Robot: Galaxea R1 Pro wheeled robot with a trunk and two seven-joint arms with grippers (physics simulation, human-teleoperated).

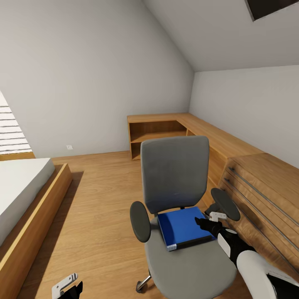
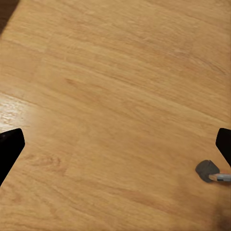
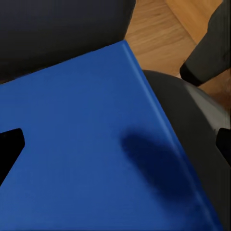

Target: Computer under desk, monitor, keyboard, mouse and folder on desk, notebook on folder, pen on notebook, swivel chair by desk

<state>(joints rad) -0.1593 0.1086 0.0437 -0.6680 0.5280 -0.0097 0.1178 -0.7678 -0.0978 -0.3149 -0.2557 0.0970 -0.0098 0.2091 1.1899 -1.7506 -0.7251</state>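
two grippers are in play, and only the right gripper [image 1: 206, 224] is near the work. it reaches in from the chair's right side and hangs over the near right part of the folder [image 1: 183, 226], its dark fingers spread wide; in the right wrist view the two fingertips [image 3: 9, 150] sit at opposite edges with the blue cover [image 3: 91, 144] between them and nothing clamped. a soft shadow falls on the cover, but whether the tips actually touch it is hard to judge from these angles.

the folder lies flat on the seat of the swivel chair [image 1: 174, 174], close against the foot of the grey backrest, its dark edge toward the robot. the chair stands on the wood floor [image 1: 99, 199] with black armrests either side, its back toward a low light-wood shelf unit [image 1: 158, 133] in the corner; a light-wood drawer chest [image 1: 265, 187] stands just beside its right armrest. a bed [image 1: 20, 187] with a wooden frame is well apart on the left.

the left gripper [image 1: 66, 286] hangs low over bare floor, fingers apart and holding nothing; its wrist view shows floorboards [image 2: 115, 96] and a small grey castor-like shape [image 2: 208, 169].
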